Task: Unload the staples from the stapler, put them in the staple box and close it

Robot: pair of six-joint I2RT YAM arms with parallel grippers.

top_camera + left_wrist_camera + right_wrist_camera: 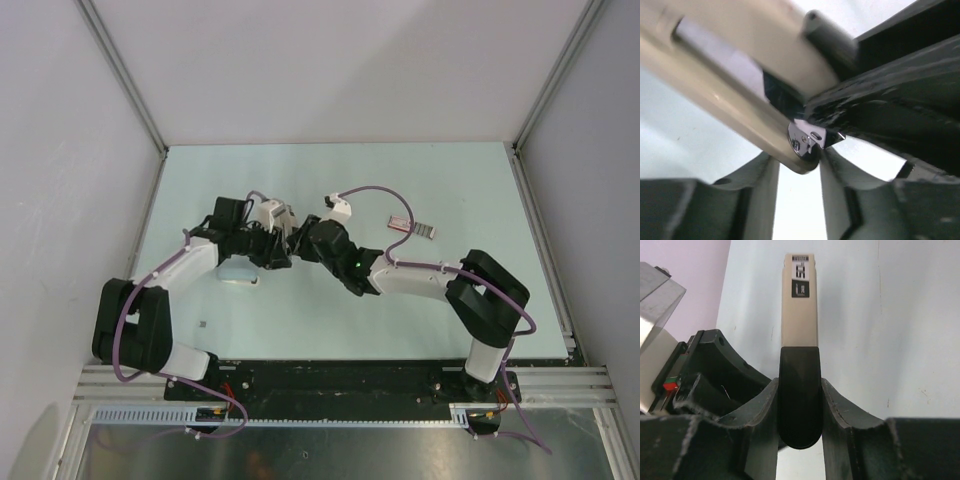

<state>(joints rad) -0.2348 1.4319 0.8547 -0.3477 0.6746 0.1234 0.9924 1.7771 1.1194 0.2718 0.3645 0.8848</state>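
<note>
Nearest the right wrist camera, the right gripper was seen closed on the stapler. Its two fingers were pressed against the rounded black end, and the cream body was pointed away from them over the table. In the left wrist view, the left gripper was set close against the right one. One of its fingers stood on each side of a small bright metal piece at a rounded cream end of the stapler. Whether that piece was pinched or only flanked could not be told, as the view was blurred. The stapler was thus held between the two arms, left of the table's middle.

The step in hand was judged to be the opening of the stapler, with its black end steadied by the right gripper and the metal piece addressed by the left. For the next move, a firm pinch on that small part would be called for. A pull along the body would follow, with the right grip kept steady so that nothing is twisted loose. No staples could be made out in the stapler.

The stapler was seen to be slim and straight, cream with a black cap and a printed label at its far end.

Farther off, a pale blue block and a pink-and-white box were seen on the table.
</note>
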